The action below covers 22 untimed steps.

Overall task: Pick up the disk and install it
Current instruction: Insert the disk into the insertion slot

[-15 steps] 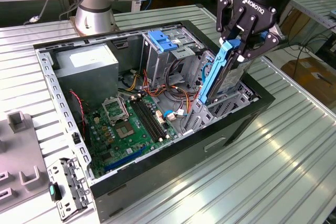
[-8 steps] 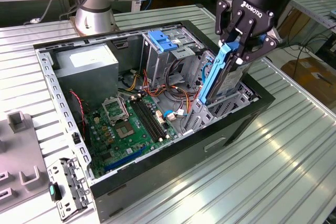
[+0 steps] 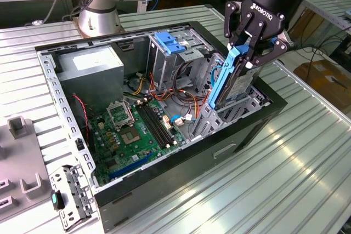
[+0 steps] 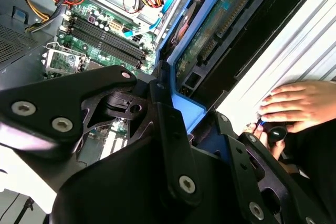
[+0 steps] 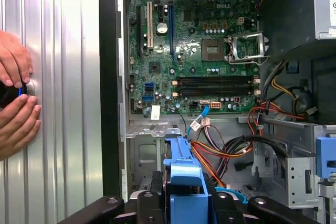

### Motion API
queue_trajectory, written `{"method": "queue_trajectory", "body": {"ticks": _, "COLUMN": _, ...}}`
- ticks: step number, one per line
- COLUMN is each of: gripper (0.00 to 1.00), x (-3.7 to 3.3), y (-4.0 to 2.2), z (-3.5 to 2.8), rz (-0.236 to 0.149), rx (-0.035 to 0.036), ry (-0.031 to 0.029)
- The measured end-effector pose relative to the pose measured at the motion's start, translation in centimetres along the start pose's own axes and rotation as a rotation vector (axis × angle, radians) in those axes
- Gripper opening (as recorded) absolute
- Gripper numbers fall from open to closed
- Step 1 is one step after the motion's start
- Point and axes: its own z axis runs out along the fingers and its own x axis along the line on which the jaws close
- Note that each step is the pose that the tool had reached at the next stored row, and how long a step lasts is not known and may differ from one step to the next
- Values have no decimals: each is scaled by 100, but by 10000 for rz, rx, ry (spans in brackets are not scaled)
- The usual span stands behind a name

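The gripper (image 3: 248, 58) is clamped on the disk (image 3: 227, 80) — held on edge, tilted, blue rail outward — its lower end at the drive bay of the open computer case (image 3: 247, 130) (motherboard (image 3: 137, 130) alongside). A person's hand (image 4: 299, 106) rests on the counter (image 3: 285, 179).

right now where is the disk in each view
Exterior view: the disk stands tilted in the gripper, above the case at the exterior view's right.
Second wrist view: its green circuit side, just past the gripper.
First wrist view: its blue rail, clamped in the gripper.
Shared landmark: the motherboard.
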Motion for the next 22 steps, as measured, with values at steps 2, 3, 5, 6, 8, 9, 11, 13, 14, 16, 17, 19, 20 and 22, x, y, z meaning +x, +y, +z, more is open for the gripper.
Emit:
{"method": "queue_trajectory", "body": {"ticks": 2, "gripper": 37, "x": 0, "y": 0, "z": 0, "rz": 0, "rx": 0, "ry": 0}}
{"method": "queue_trajectory", "body": {"ticks": 3, "gripper": 37, "x": 0, "y": 0, "z": 0, "rz": 0, "rx": 0, "ry": 0}}
{"method": "queue_trajectory", "body": {"ticks": 5, "gripper": 37, "x": 0, "y": 0, "z": 0, "rz": 0, "rx": 0, "ry": 0}}
{"method": "queue_trajectory", "body": {"ticks": 6, "gripper": 37, "x": 0, "y": 0, "z": 0, "rz": 0, "rx": 0, "ry": 1}}
{"method": "queue_trajectory", "body": {"ticks": 8, "gripper": 38, "x": 0, "y": -1, "z": 7, "rz": -3, "rx": 1, "ry": -5}}
{"method": "queue_trajectory", "body": {"ticks": 9, "gripper": 45, "x": 0, "y": -1, "z": 20, "rz": -2, "rx": 0, "ry": -2}}
{"method": "queue_trajectory", "body": {"ticks": 11, "gripper": 45, "x": -1, "y": -1, "z": 79, "rz": -1, "rx": 0, "ry": -1}}
{"method": "queue_trajectory", "body": {"ticks": 13, "gripper": 45, "x": -2, "y": -1, "z": 116, "rz": 0, "rx": 0, "ry": 0}}
{"method": "queue_trajectory", "body": {"ticks": 14, "gripper": 45, "x": -2, "y": -2, "z": 148, "rz": -1, "rx": 0, "ry": 0}}
{"method": "queue_trajectory", "body": {"ticks": 16, "gripper": 45, "x": -3, "y": -5, "z": 207, "rz": -7, "rx": 0, "ry": 0}}
{"method": "queue_trajectory", "body": {"ticks": 17, "gripper": 45, "x": -3, "y": -6, "z": 225, "rz": -9, "rx": 0, "ry": 0}}
{"method": "queue_trajectory", "body": {"ticks": 19, "gripper": 43, "x": -4, "y": -8, "z": 261, "rz": -13, "rx": 0, "ry": 0}}
{"method": "queue_trajectory", "body": {"ticks": 20, "gripper": 43, "x": -4, "y": -10, "z": 283, "rz": -16, "rx": 1, "ry": 0}}
{"method": "queue_trajectory", "body": {"ticks": 22, "gripper": 30, "x": -6, "y": -23, "z": 341, "rz": -22, "rx": 0, "ry": 0}}
